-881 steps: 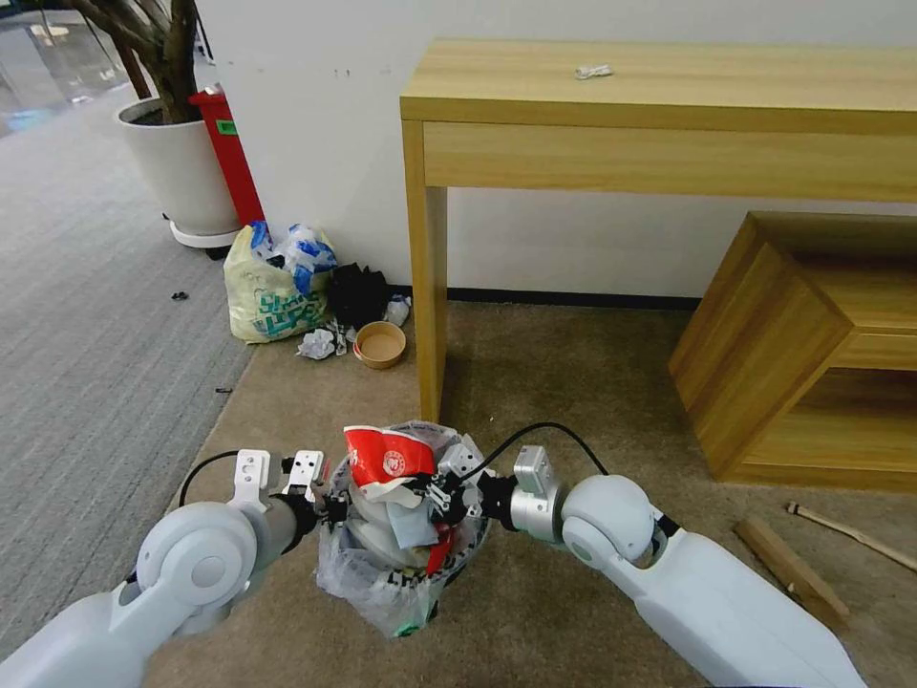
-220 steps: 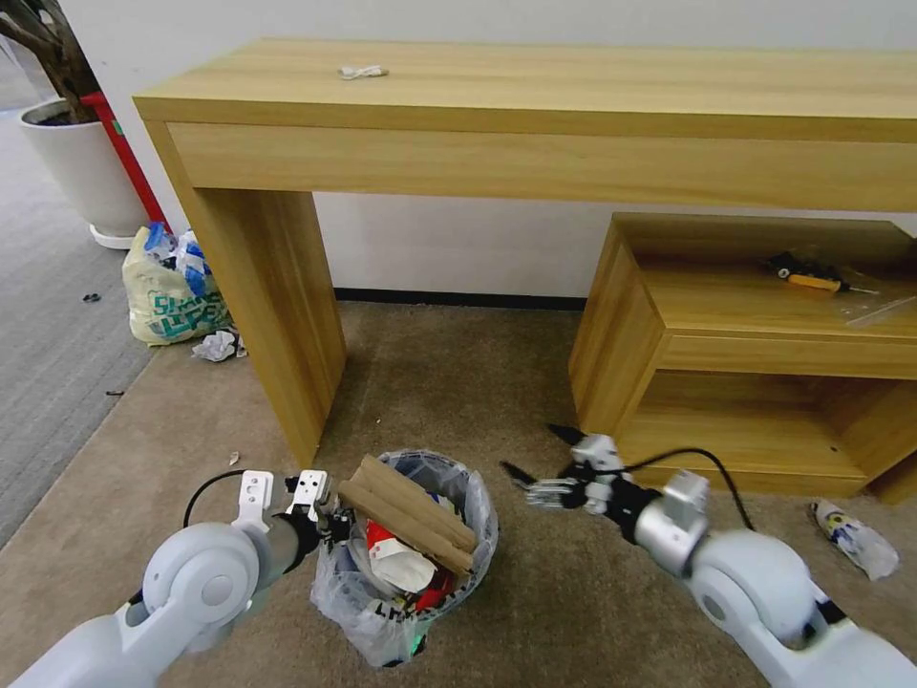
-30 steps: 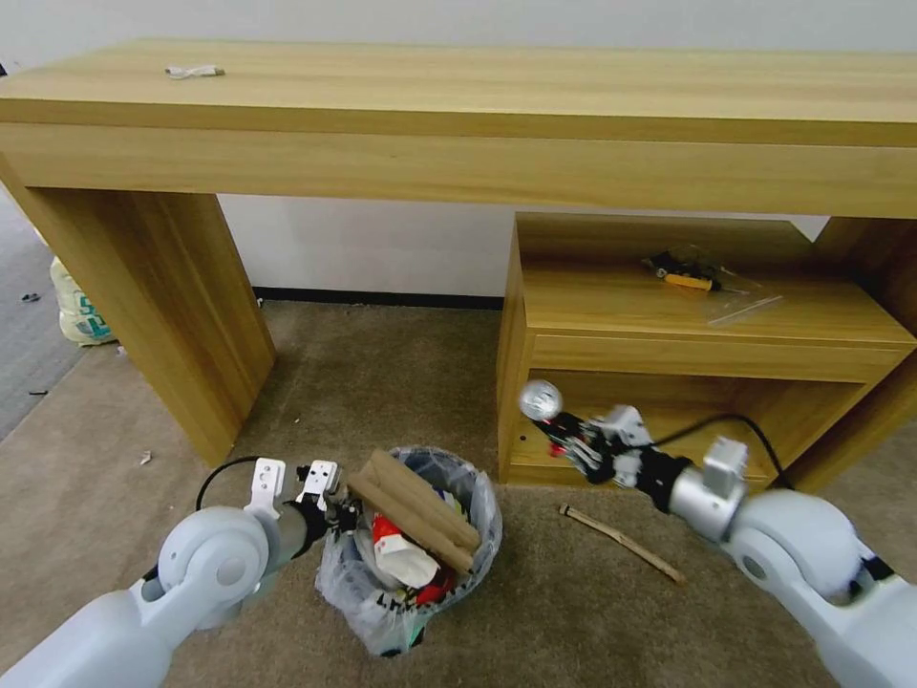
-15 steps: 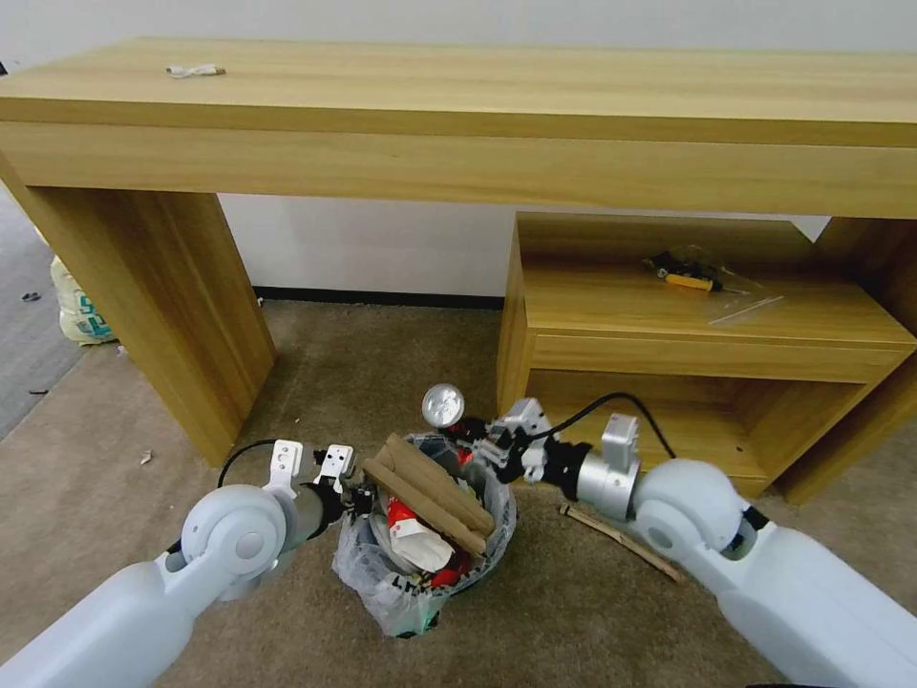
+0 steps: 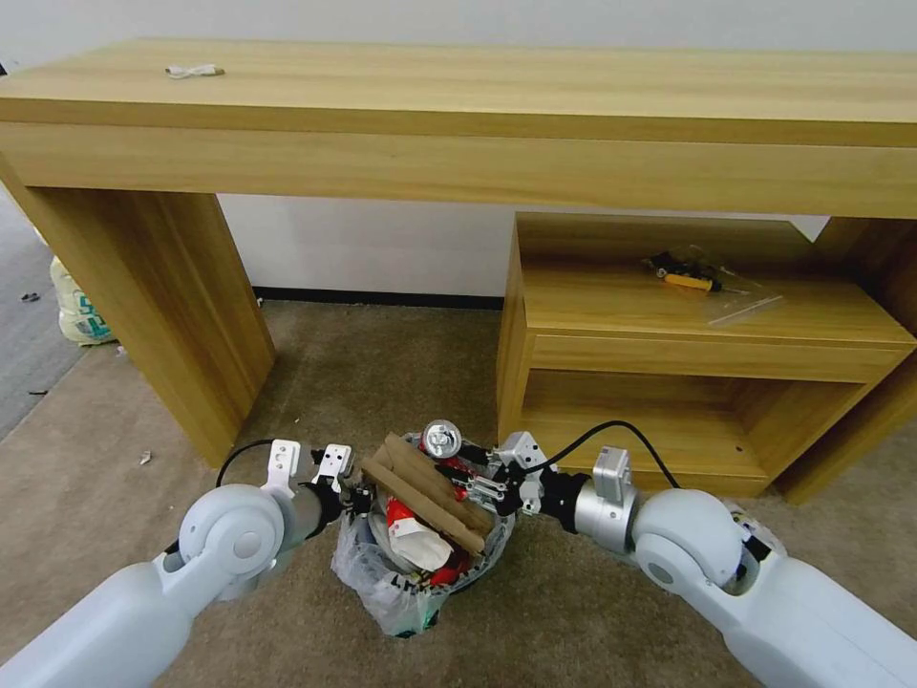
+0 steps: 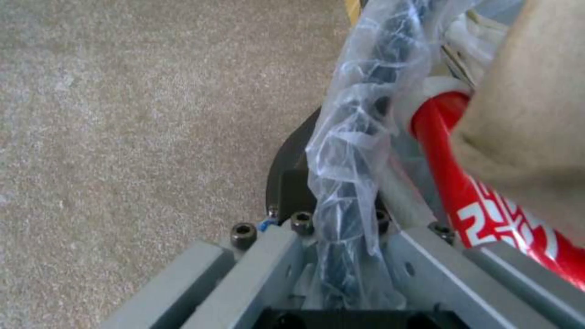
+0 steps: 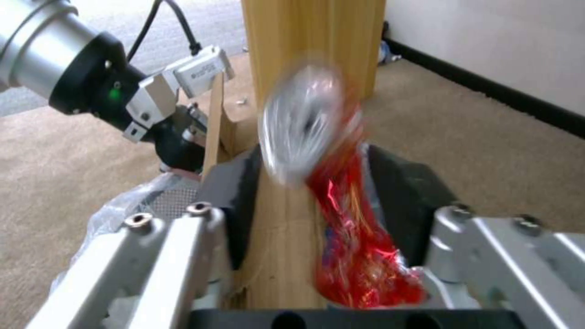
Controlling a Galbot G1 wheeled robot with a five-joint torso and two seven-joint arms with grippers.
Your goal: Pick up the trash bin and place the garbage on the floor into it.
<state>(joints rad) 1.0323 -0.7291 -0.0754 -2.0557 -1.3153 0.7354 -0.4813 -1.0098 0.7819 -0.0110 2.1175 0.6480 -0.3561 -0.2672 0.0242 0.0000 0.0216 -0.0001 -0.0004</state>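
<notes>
Trash bin (image 5: 420, 564), on the floor (image 5: 382, 382) and full: left gripper (image 5: 358, 499) jaws clenched on its bagged rim; right gripper (image 5: 470, 475) jaws released around the red can (image 5: 441, 443) over a cardboard piece (image 5: 425, 492).

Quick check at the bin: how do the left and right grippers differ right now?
The left gripper is shut on the trash bin, clamping its bagged rim on the robot's left side. The right gripper is open at the opposite side of the rim. The left gripper holds the bin itself, while the right gripper has a crushed red can loose between its jaws, above the cardboard piece. Both are at the bin's rim, facing each other across it.
</notes>
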